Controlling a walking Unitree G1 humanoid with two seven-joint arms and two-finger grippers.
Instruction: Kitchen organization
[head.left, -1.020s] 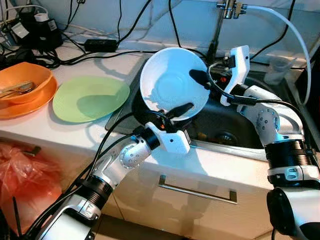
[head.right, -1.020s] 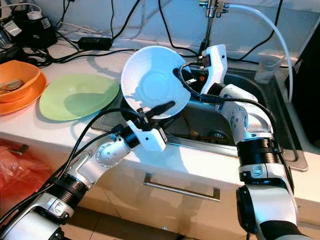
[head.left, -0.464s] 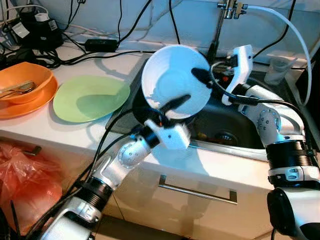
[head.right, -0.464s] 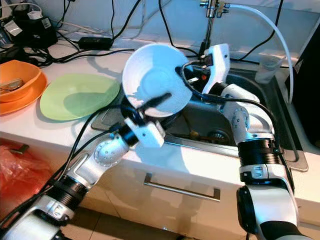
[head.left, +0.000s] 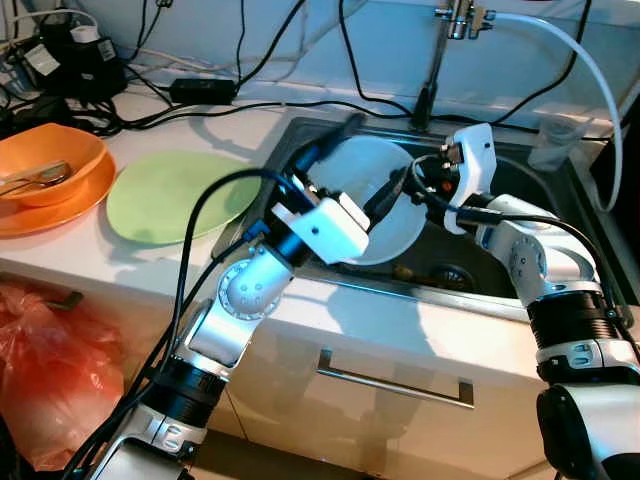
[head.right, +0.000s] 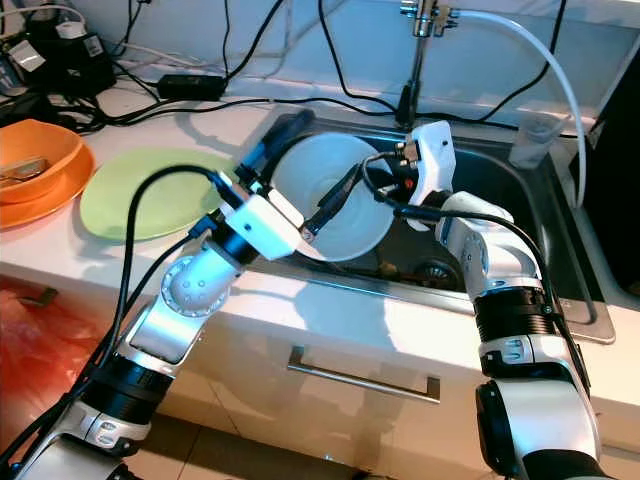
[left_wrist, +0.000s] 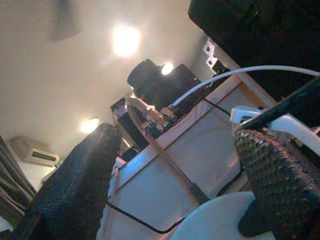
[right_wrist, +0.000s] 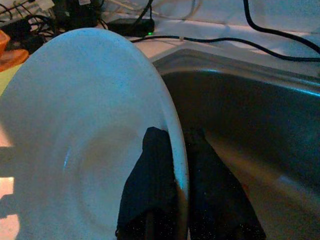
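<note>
A white bowl (head.left: 385, 235) stands tilted on edge over the steel sink (head.left: 450, 298). My right gripper (head.left: 412, 188) is shut on its rim; in the right wrist view one black finger lies on each side of the rim (right_wrist: 176, 135). My left gripper (head.left: 350, 175) is open beside the bowl on the counter side. One of its fingers (head.left: 322, 150) points up and away, the other lies across the bowl's inside. In the left wrist view the fingers (left_wrist: 75, 185) are spread wide with the bowl's edge (left_wrist: 220, 220) below them.
A green plate (head.left: 165, 195) lies on the counter left of the sink. An orange bowl (head.left: 45, 165) with cutlery sits on an orange plate at far left. Cables and a power strip (head.left: 200, 90) run along the back. The faucet (head.left: 452, 20) and hose rise behind the sink.
The bowl has come down from above the counter edge into the sink with the right gripper. The left gripper has let go of it and opened, its wrist turned upward.
</note>
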